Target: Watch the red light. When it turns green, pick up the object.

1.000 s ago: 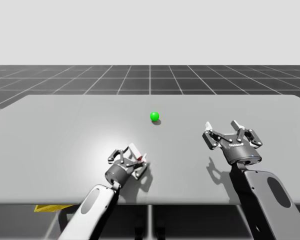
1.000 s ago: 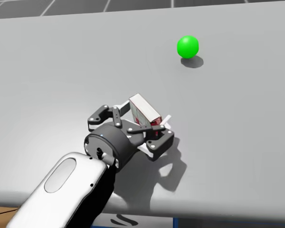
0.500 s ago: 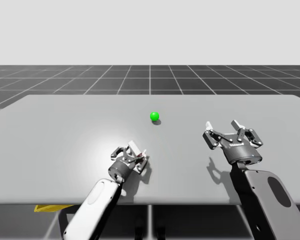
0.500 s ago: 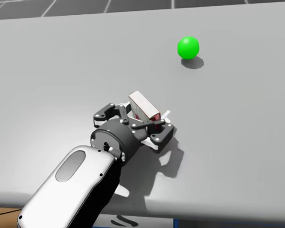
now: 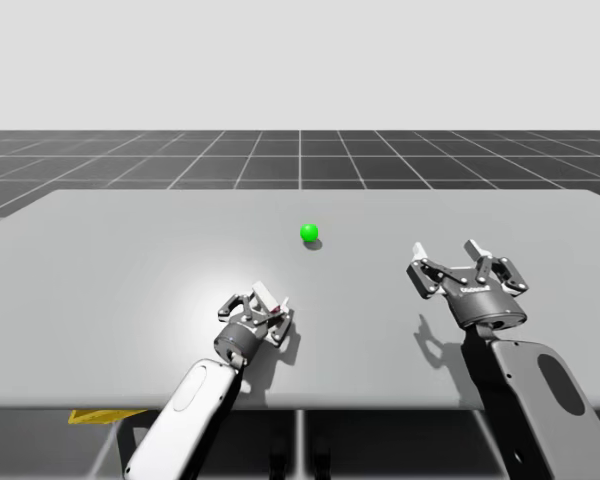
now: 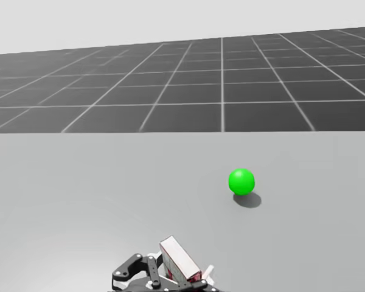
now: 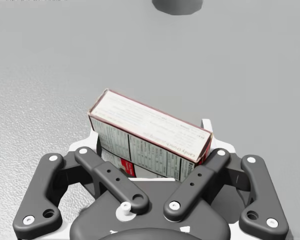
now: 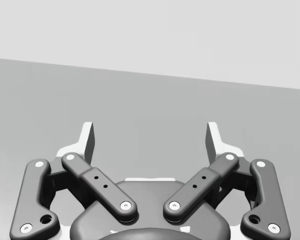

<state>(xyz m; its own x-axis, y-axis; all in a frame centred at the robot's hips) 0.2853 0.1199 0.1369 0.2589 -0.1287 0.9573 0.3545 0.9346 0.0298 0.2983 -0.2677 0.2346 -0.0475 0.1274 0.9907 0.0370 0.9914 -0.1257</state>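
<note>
White box (image 7: 149, 134), tilted, is clamped in left hand (image 5: 267, 308), green light (image 5: 309, 233) beyond.

The flat grey table (image 5: 130, 250) carries 1 small round green light (image 5: 309, 233) near its middle.

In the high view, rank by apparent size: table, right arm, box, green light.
Largest to smallest:
table
right arm
box and green light: about alike, box nearer the camera, so unranked

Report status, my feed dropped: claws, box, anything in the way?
Left claw shut on red-and-white box, box tilted. Right claw open, holding nothing. Light green, ahead of box, apart from it.
</note>
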